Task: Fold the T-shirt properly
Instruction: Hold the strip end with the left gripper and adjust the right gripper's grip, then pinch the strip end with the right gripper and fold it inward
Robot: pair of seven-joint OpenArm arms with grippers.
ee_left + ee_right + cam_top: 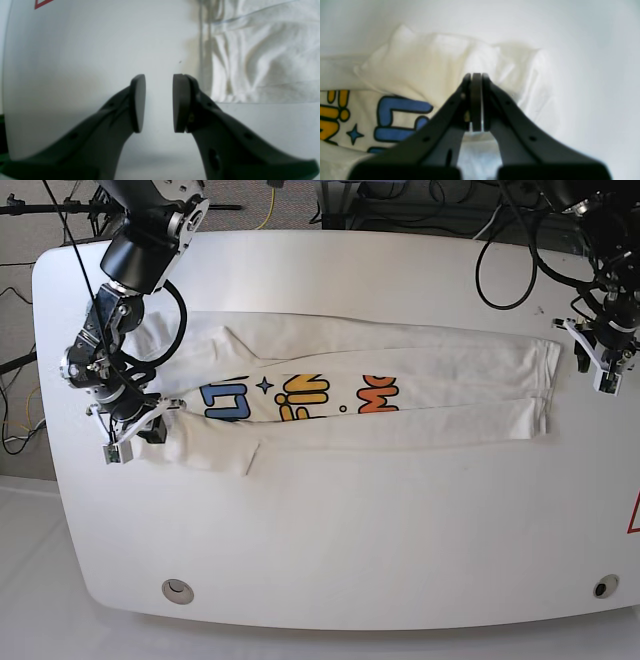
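Observation:
The T-shirt (400, 365) lies as a long white strip across the table, its blue, yellow and orange lettering along the middle. At its left end my right gripper (150, 420) is shut on the T-shirt. In the right wrist view the cloth (420, 67) bunches up around the closed fingertips of that gripper (476, 77), with the blue letters to their left. My left gripper (590, 360) hovers just beyond the shirt's right end. Its jaws (158, 102) stand open over bare table with nothing between them, and the wrinkled cloth (262, 62) lies to their right.
The white table (330, 530) has rounded corners and a round fitting (178, 590) near each front corner. A red mark (633, 515) sits at its right edge. Black cables (500, 270) hang over the back right.

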